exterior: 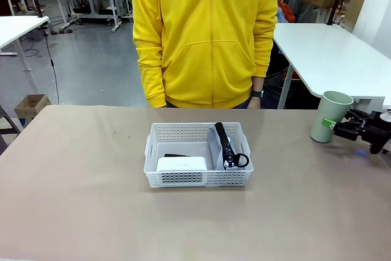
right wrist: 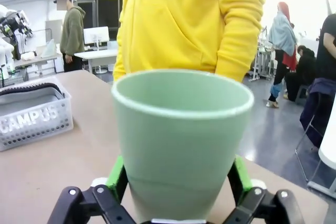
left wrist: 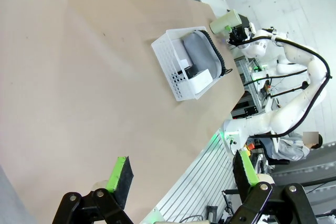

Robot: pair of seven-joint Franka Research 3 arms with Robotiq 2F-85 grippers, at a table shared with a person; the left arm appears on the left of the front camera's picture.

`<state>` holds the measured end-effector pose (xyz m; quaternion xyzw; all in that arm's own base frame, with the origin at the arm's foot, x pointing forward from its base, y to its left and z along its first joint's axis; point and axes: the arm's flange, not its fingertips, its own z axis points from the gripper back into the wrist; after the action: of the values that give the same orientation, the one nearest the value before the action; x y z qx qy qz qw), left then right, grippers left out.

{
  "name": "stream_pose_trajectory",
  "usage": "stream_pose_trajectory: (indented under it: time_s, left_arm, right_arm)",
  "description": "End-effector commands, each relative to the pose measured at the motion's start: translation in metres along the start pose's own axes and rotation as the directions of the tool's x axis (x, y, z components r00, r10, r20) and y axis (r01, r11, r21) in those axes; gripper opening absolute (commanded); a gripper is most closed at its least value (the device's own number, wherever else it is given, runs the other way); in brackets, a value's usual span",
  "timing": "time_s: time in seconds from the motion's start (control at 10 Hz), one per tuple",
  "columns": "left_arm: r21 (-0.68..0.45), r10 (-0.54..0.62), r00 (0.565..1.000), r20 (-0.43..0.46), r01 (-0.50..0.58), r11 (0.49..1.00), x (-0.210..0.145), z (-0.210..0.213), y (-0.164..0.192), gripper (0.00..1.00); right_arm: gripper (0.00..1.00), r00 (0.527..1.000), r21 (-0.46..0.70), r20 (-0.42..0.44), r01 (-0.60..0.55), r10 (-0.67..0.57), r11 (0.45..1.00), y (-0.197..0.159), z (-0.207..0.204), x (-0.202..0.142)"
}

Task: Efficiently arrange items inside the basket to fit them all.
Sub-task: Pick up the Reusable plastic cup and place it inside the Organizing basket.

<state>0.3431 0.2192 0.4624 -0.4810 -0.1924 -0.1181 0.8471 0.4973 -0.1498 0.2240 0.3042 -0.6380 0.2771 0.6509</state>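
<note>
The white basket [exterior: 195,128] sits mid-table. A grey pouch [exterior: 219,157] with a black zipper stands on edge in its right part, and a white boxy device [exterior: 181,164] lies at its front left. The pale green cup [exterior: 330,116] stands upright on the table at the far right. My right gripper [exterior: 339,128] is at the cup's side, open, and in the right wrist view the cup [right wrist: 181,129] stands between its green pads [right wrist: 118,178]. My left gripper [left wrist: 181,160] hangs open over bare table, far from the basket [left wrist: 167,61].
A person in a yellow hoodie [exterior: 208,35] stands at the table's far edge, arms down. White tables [exterior: 330,53] stand behind on the right. The brown tabletop [exterior: 73,175] is bare left of and in front of the basket.
</note>
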Motion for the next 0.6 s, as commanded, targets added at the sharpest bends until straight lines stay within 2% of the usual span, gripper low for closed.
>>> stream_pose_trajectory:
  time_s: [0.0,0.1,0.2,0.4,0.5]
  left_arm:
    - [0.011,0.002,1.0,-0.002,-0.002,1.0,-0.0013,-0.001,-0.0031,1.0]
    - [0.011,0.002,1.0,-0.002,-0.002,1.0,-0.0013,-0.001,-0.0031,1.0]
    - [0.011,0.002,1.0,-0.002,-0.002,1.0,-0.0013,-0.001,-0.0031,1.0]
    - [0.011,0.002,1.0,-0.002,-0.002,1.0,-0.0013,-0.001,-0.0031,1.0]
    - [0.011,0.002,1.0,-0.002,-0.002,1.0,-0.0013,-0.001,-0.0031,1.0]
  right_arm:
    - [1.0,0.999,0.047,0.02,0.025,-0.026,0.999,0.0084,0.0037,0.0083]
    - [0.79,0.999,0.06,0.029,0.023,-0.024,0.998,0.0105,0.0028,0.0086]
    - [0.43,1.0,0.093,0.014,0.025,-0.026,0.995,0.0121,0.003,0.0095]
    - [0.0,0.999,0.112,0.025,0.039,-0.042,0.993,0.0134,0.0055,0.0119]
    - [0.0,0.998,0.113,0.028,0.044,-0.047,0.993,0.0138,0.0088,0.0144]
